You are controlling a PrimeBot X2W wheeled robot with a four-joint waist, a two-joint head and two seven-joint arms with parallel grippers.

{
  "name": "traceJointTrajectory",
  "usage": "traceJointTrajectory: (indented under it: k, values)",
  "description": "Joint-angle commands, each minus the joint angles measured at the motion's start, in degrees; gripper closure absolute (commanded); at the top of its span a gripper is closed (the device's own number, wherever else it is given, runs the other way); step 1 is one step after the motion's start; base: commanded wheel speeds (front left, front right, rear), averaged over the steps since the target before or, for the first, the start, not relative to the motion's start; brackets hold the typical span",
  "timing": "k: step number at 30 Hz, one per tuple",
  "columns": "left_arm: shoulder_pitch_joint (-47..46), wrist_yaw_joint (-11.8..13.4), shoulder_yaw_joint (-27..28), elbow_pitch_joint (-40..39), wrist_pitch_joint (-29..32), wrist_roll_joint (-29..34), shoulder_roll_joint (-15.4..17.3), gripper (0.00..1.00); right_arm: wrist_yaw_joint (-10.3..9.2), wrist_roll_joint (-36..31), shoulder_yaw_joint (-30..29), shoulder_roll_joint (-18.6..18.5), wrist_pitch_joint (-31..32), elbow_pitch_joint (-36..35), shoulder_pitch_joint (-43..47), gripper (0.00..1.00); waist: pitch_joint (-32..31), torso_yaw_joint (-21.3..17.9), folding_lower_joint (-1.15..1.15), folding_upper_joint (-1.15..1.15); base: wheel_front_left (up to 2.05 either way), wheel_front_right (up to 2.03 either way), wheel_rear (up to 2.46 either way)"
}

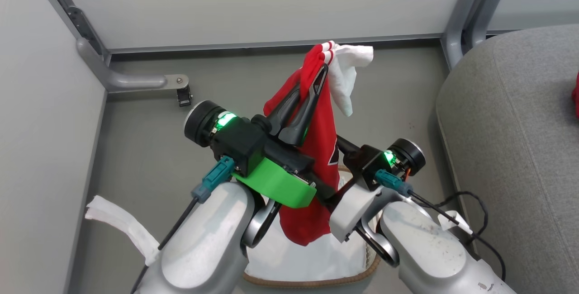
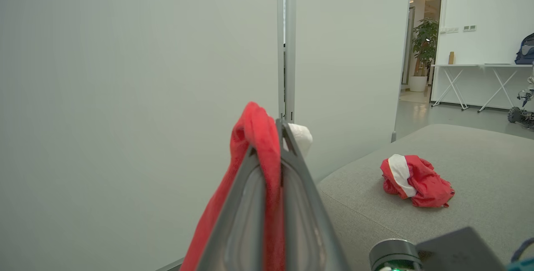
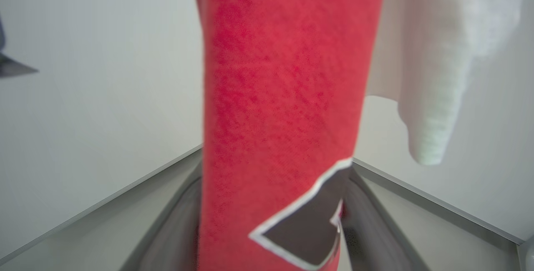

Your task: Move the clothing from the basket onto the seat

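Red jersey [image 1: 322,149] hangs from the left tool [image 1: 322,70]. Its two dark fingers are pressed together on a bunched fold near the striped edge. A white sleeve [image 1: 349,74] flops off to the right of the fingertips. The rest of the cloth drops straight down below the tool, with the hem over the white liner [image 1: 280,258]; cannot tell whether it touches.

Right tool [image 3: 277,179]: fingers spread wide, gripping nothing. The jersey hangs across the gap between them, and its black numeral with a white outline [image 3: 304,229] is close to the wrist camera. Contact with the fingers cannot be told, too blurred.

Basket [image 1: 312,281] sits under both tools, its brown woven rim showing between the forearms.

Seat [image 1: 506,126]: grey woven upholstery, off to the right of the right tool. A crumpled red garment [image 2: 415,181] with a white band lies on it, ahead and right of the left tool.

Surroundings:
- White partition panels [image 1: 253,4] stand ahead of both tools and to the left of the left one.
- A grey metal foot bracket [image 1: 135,80] rests on the floor [image 1: 144,158], left of the left tool.
- Grey posts [image 1: 470,13] stand ahead of the right tool, at the seat's corner.
- A black cable [image 1: 477,215] loops beside the right forearm.
- A white cloth strip [image 1: 117,224] lies beside the left forearm.
- The right tool's wrist stands between the hanging jersey and the seat.
- Far beyond the seat are a potted plant [image 2: 424,37] and a white trestle table [image 2: 471,66].
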Motion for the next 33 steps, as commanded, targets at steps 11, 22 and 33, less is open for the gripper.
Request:
traceJointTrajectory:
  k: [11,22,33]
  values:
    - [-1.0,0.5,1.4,0.2,-0.2,0.7,0.1,1.00,-0.08,0.1,-0.8,-0.3,-0.1,1.1,2.7,1.00,0.9,-1.5,0.00,0.00,0.00,0.00,0.00]
    - [-0.8,0.9,2.2,3.2,-0.1,1.3,0.1,0.00,-0.08,1.6,-1.8,-0.3,-0.1,-1.4,2.5,1.00,2.4,-5.5,0.00,0.00,0.00,0.00,0.00]
    - [-1.2,0.1,4.2,6.1,-0.1,3.6,0.1,0.00,-0.08,2.1,-4.3,-0.2,-0.1,-4.8,3.2,1.00,4.9,-15.9,0.00,0.00,0.00,0.00,0.00]
